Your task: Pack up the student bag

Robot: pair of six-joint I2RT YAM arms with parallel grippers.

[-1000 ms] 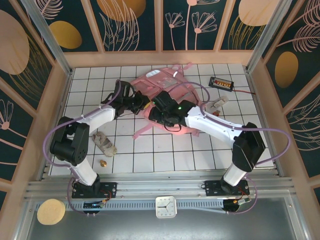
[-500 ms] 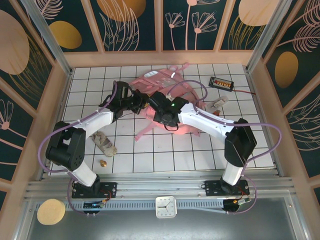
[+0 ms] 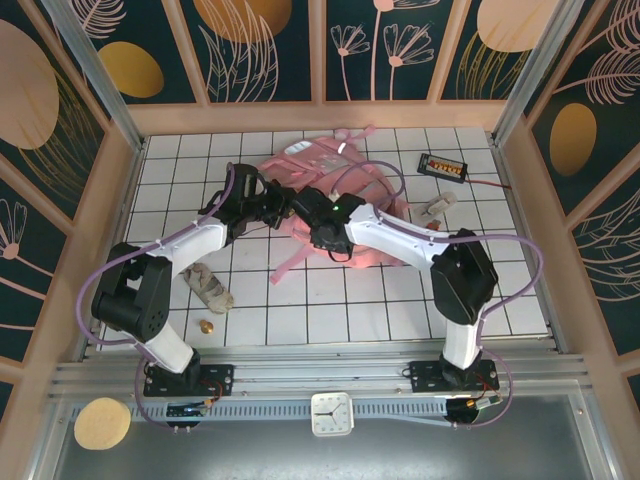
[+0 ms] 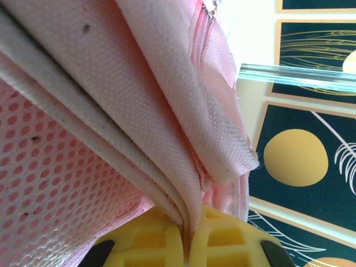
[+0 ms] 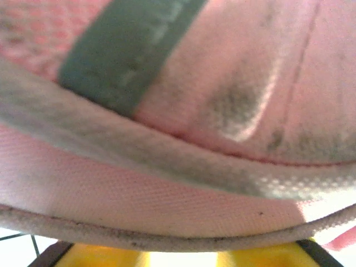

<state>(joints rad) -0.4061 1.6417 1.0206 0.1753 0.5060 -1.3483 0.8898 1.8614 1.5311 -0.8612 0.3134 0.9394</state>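
Left hand [image 4: 186, 242] clenched on student bag [image 4: 139, 111] seam in wrist view, right hand [image 5: 183, 258] grip untellable, overhead both at bag edge

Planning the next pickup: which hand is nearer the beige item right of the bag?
Right. The right hand is left of the beige item; the left hand is farther left.

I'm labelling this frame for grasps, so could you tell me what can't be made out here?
- Right wrist view: the right gripper is cut off by the bottom edge and the student bag is blurred close up, so any grip is unclear.
- Top view: the right arm hides its gripper's contact.
- Top view: the small gold object is too small to identify.
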